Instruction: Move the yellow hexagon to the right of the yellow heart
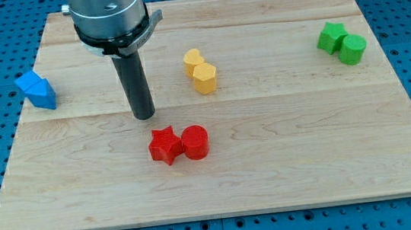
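Pale wood makes up the bench (286, 152), a board lying on a blue perforated surface. On it, a little above centre, the yellow hexagon (205, 77) sits touching the yellow heart (194, 60), tucked just below it and slightly toward the view's right. So the two are already together, but the hexagon reads more as under the heart than beside it; I judge the task only partly done, with the hexagon needing a nudge up and rightward so that it ends level with the heart on its right side.

My tip (144, 117) rests on the board to the view's left of the yellow pair, near them but clearly apart, and a little lower than the hexagon. The end effector is only this dark rod: it has nothing that opens or closes, and it has hold of nothing and touches no block.

Just below the tip, toward the view's bottom, a red star (164, 145) and a red cylinder (195, 142) stand side by side, touching. A blue cube and a blue triangle lie together at the left edge. A green star (330, 37) and green cylinder (352, 49) sit together at the upper right.
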